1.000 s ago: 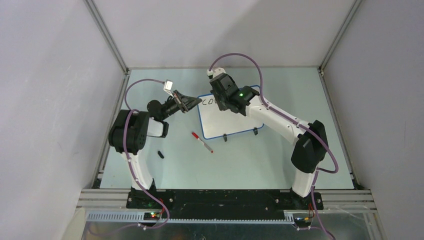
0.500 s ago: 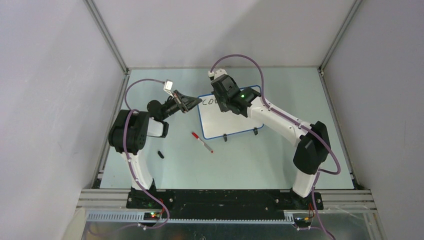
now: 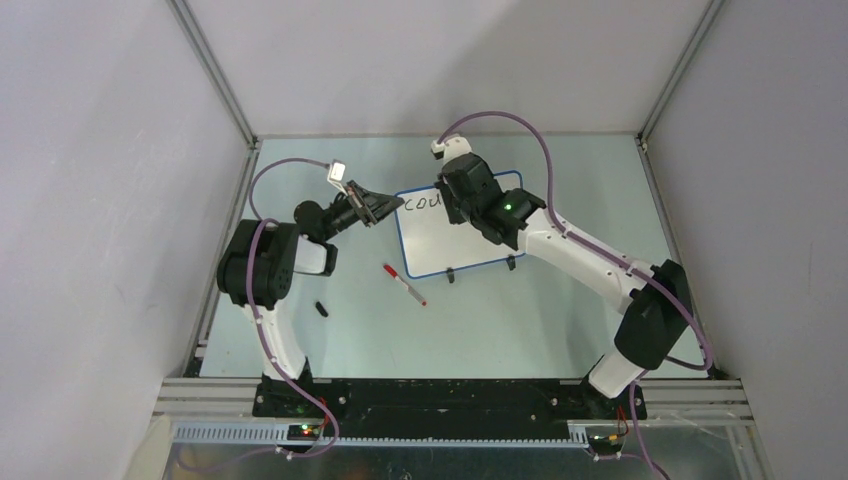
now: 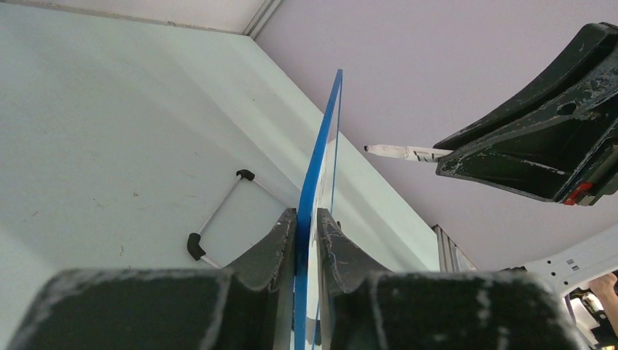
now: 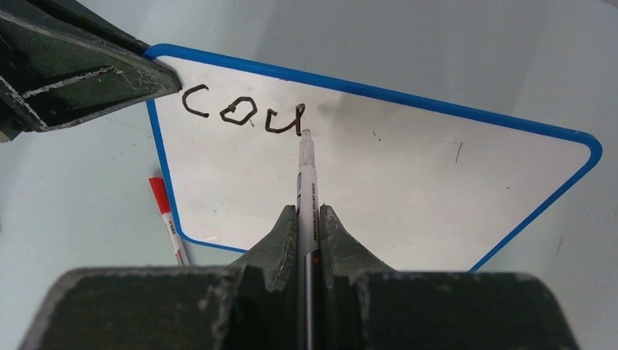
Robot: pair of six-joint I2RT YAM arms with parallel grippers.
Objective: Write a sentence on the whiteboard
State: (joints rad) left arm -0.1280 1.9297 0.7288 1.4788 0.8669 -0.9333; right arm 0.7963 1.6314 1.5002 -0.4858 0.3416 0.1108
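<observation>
Your right gripper has its fingers pressed together on a white-barrelled marker, which runs straight out between them with its tip at the foot of the last letter. From the left wrist view the tip is held off the surface, with a clear gap between them. Under the tip is the whiteboard, propped on its black feet toward the far middle of the table, blue rim all round. Of the sentence only "cou" stands in the board's upper left corner, so you are early in the first word, with most of the writing to come. Your left gripper is clamped on the board's left rim, one finger on each face, steadying it.

Next you need an "r" just right of the "u". Shift the tip slightly right, hold the same line height, and press lightly so the board does not twist in the left arm's hold.

No container is in view. Loose on the table, just off the board's near-left corner, lies a red-capped marker, and further toward the left arm a small black piece
</observation>
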